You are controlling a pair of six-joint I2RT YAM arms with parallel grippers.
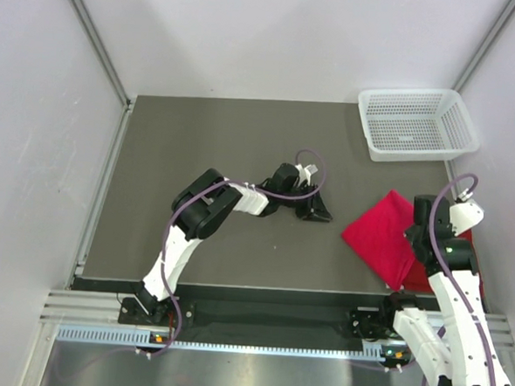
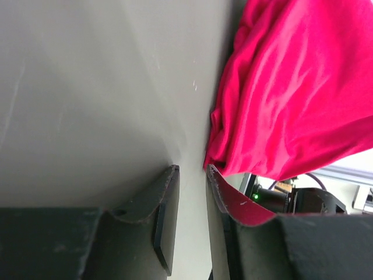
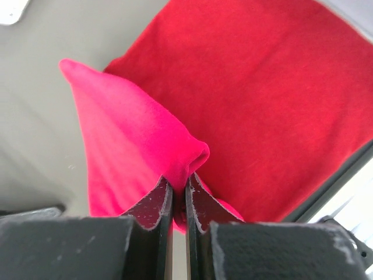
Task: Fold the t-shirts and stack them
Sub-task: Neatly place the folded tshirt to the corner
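A folded bright red t-shirt [image 1: 379,235] lies at the table's right side, and its cloth [image 2: 291,87] fills the upper right of the left wrist view. My right gripper [image 3: 179,188] is shut on a raised fold of this t-shirt [image 3: 128,134], pinched between its fingertips. Under that fold lies a flat, darker-looking red t-shirt [image 3: 268,99]. My left gripper [image 2: 191,175] stands open just left of the shirt's edge, with only bare table between its fingers. From above, the left gripper [image 1: 316,209] sits near the table's middle, and the right gripper [image 1: 419,231] is at the shirt's right edge.
A white mesh basket [image 1: 416,124] stands at the back right corner. The dark table [image 1: 217,147] stretches left and back from the shirts. The table's front edge runs close beside the shirts, with the right arm's base [image 1: 407,329] just below it.
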